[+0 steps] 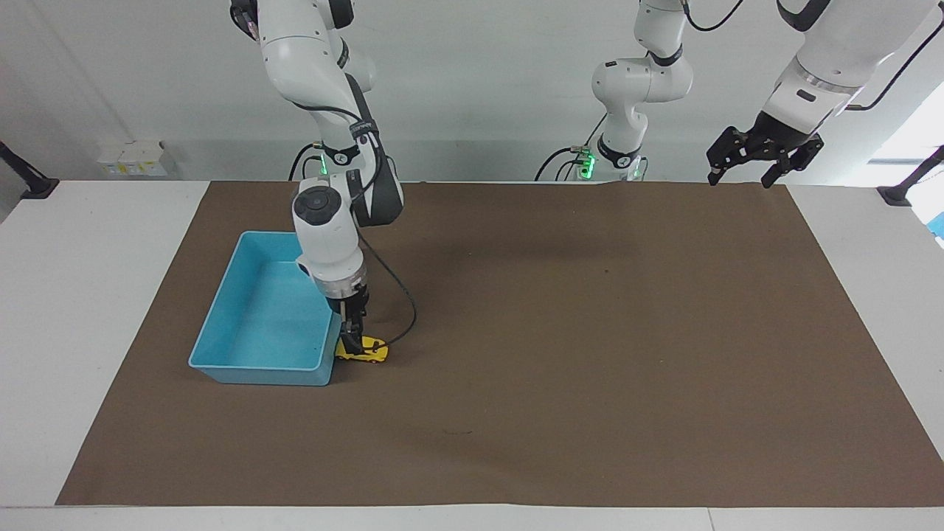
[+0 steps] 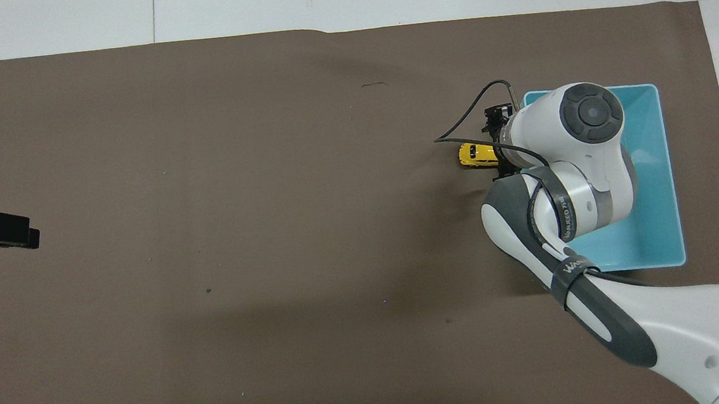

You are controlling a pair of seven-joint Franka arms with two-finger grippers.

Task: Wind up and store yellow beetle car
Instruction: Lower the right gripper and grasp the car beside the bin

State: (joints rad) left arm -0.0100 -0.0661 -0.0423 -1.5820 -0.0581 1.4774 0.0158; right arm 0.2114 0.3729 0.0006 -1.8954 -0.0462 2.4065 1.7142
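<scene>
So far little of the task is showing as done. The yellow beetle car (image 1: 363, 349) is sitting on the brown mat (image 1: 590, 332) that is covering the tabletop (image 1: 88, 295), low and left of centre in the facing view, just beside the outer wall of the blue bin (image 1: 221, 310) and outside it. The bin is lying empty, so storing is not yet done, and nothing in the pictures is telling whether the car is wound.

The right tool (image 1: 355, 341) is reaching straight down onto the car at the bin's corner, its fingers standing spread as wide as they go and straddling the car's bin end; they are not clenched on it, and whether they are already touching it is hard to tell, since in the overhead view the arm's wrist is covering half of the car (image 2: 477, 154). This is looking like the start of the pick-up.

The left tool (image 1: 746, 166) is waiting in the air at the upper right of the facing view, over the mat's edge, released and holding nothing.

Still to come, by this reading: gripping the car, drawing it back to wind it, then setting it in the bin.
</scene>
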